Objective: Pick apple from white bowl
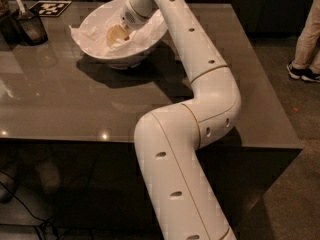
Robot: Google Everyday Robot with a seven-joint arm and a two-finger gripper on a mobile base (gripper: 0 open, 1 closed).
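Gripper (118, 34) inside white bowl (118, 59) amid crumpled white paper (88, 35)

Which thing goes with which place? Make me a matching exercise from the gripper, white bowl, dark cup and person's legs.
Things: 1 gripper; 2 white bowl; 3 dark cup; 4 person's legs.
Places: A table's far left corner; B floor, right of table; C down inside the bowl; D on the table, holding paper.
Pairs: 1-C, 2-D, 3-A, 4-B.
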